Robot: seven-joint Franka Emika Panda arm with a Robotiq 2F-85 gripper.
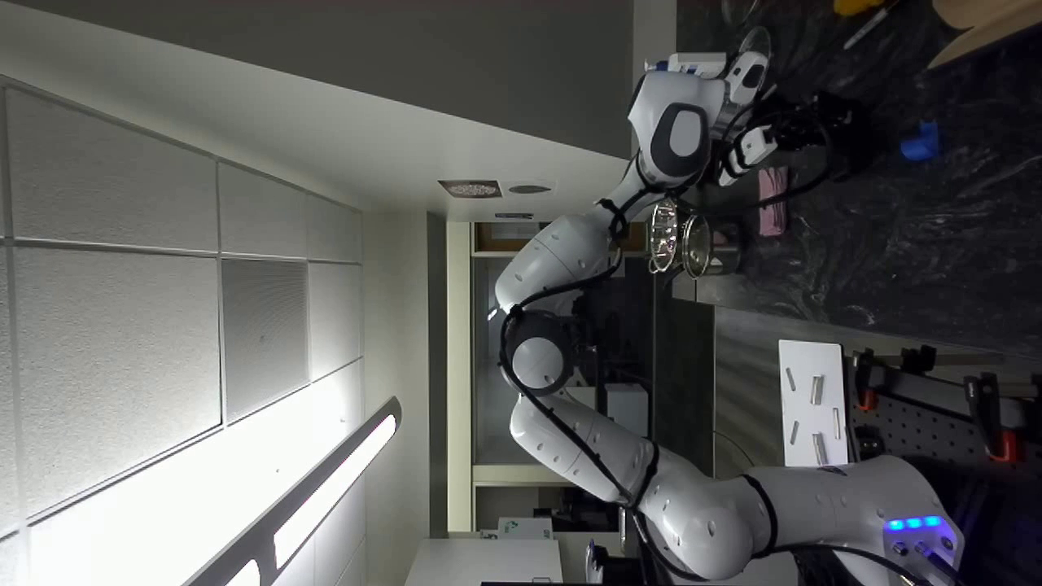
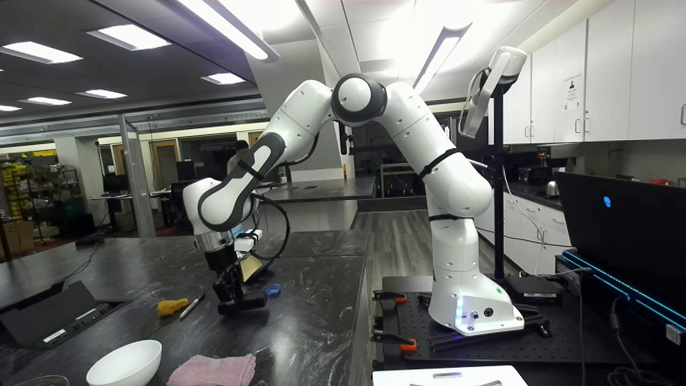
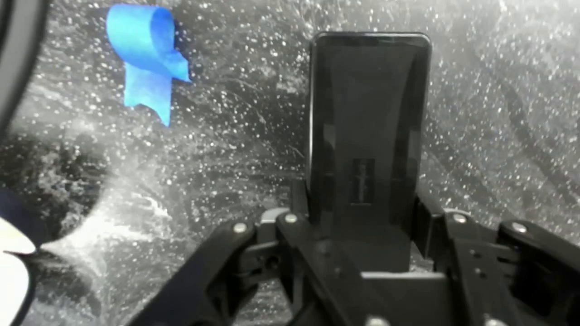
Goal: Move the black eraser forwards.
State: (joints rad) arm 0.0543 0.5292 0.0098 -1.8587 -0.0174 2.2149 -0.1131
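The black eraser (image 3: 369, 113) is a dark oblong block with rounded corners, lying lengthwise between the fingers in the wrist view. My gripper (image 3: 362, 203) is shut on it near its lower end, with a pad against each long side. In an exterior view the eraser (image 2: 253, 300) sticks out from the gripper (image 2: 229, 300) toward the robot base, low over the dark table. I cannot tell whether it touches the tabletop. In an exterior view the gripper (image 1: 834, 122) is dark and the eraser is hard to make out against the table.
A curled strip of blue tape (image 3: 145, 54) lies beside the eraser. It also shows in both exterior views (image 1: 921, 144) (image 2: 273, 289). A yellow lump (image 2: 171, 306), a marker (image 2: 192, 306), a white bowl (image 2: 126, 365) and a pink towel (image 2: 214, 371) stand on the table.
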